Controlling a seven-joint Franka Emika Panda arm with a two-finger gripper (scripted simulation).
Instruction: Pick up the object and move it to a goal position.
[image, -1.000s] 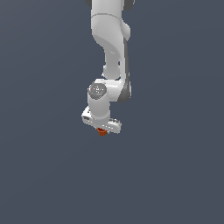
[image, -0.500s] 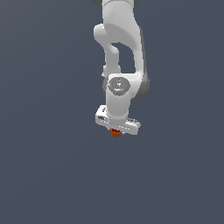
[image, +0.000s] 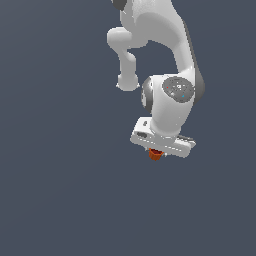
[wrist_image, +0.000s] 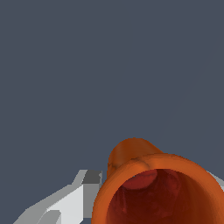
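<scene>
in the exterior view the white arm (image: 160, 60) is cut off at the upper edge, but its base is seen behind the hand, and the fingers of the gripper (image: 157, 153) are hidden behind the flat white body of the hand; only a small part of the orange-red cup (image: 156, 155) shows, just under that body. in the wrist view the cup (wrist_image: 157, 188) is very near to the camera and it is cut by the lower edge of the picture, so its full shape is hard to make out. its wide rim is turned toward the camera and the inside is darker, with a rounded reddish bump deep in it. one pale grey finger (wrist_image: 70, 201) shows beside the cup and touches its wall; on the other side of the cup only a thin pale sliver shows at the edge. the cup sits between the fingers, directly below the hand, and the gripper is clamped on it with the fingers apart only as much as the cup is wide. around the cup there is only plain dark grey-blue background (image: 60, 190), and no surface touching the cup can be made out.
</scene>
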